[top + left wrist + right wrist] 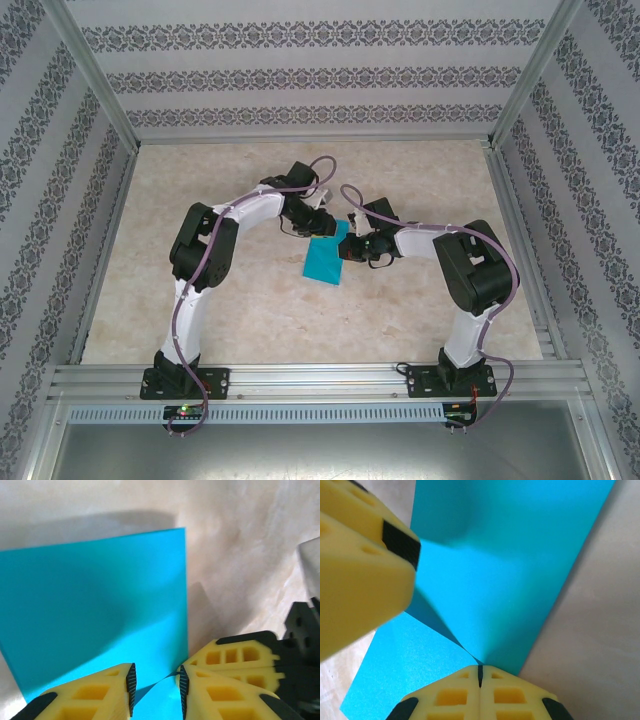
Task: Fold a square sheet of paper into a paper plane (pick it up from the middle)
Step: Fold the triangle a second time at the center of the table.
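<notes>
The teal-blue square sheet of paper [325, 262] lies folded over on the marble table, between the two arms. My right gripper [480, 672] is shut, pinching a raised layer of the sheet [510, 570] at its edge. A lower layer lies flat to the left. My left gripper [156, 687] stands over the sheet [100, 605] with its jaws apart. A lifted paper edge runs across the gap and touches the right pad [183, 685]. The right gripper's yellow fingers [235, 657] sit right beside it. From above, the left gripper [322, 212] and the right gripper [352, 245] meet at the sheet's far end.
The pale marble tabletop [250, 310] is ringed by aluminium rails [300, 378] and patterned walls [300, 70]. Both arm bases are bolted to the near rail. Purple cables loop over both arms close to the sheet.
</notes>
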`<state>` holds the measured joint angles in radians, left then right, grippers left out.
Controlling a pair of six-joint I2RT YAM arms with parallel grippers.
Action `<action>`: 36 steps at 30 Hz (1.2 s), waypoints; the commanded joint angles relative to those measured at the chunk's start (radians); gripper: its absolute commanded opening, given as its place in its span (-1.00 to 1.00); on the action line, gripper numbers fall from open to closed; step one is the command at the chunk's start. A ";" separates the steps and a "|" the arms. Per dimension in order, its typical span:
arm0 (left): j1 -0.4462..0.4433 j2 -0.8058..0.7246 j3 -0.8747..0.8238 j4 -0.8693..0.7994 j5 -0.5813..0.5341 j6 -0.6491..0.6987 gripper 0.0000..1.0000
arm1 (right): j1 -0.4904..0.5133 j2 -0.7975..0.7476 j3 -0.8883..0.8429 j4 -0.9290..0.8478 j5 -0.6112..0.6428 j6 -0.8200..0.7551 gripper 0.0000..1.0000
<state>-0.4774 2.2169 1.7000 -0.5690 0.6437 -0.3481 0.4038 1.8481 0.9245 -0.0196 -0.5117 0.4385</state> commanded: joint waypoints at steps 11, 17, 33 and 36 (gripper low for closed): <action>0.003 -0.155 -0.179 0.018 0.069 -0.040 -0.39 | 0.019 0.034 -0.009 -0.091 0.070 -0.026 -0.92; 0.003 -0.142 -0.245 0.073 0.097 -0.051 -0.43 | 0.023 0.030 -0.006 -0.096 0.073 -0.026 -0.92; 0.003 -0.056 -0.219 0.071 0.072 -0.031 -0.44 | 0.030 0.019 0.001 -0.112 0.076 -0.032 -0.91; 0.003 -0.047 -0.221 0.065 0.060 -0.025 -0.43 | 0.030 0.017 0.001 -0.115 0.076 -0.034 -0.91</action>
<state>-0.4774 2.1410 1.4612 -0.5049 0.7139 -0.3859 0.4171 1.8465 0.9344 -0.0383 -0.4896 0.4332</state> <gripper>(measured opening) 0.283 0.049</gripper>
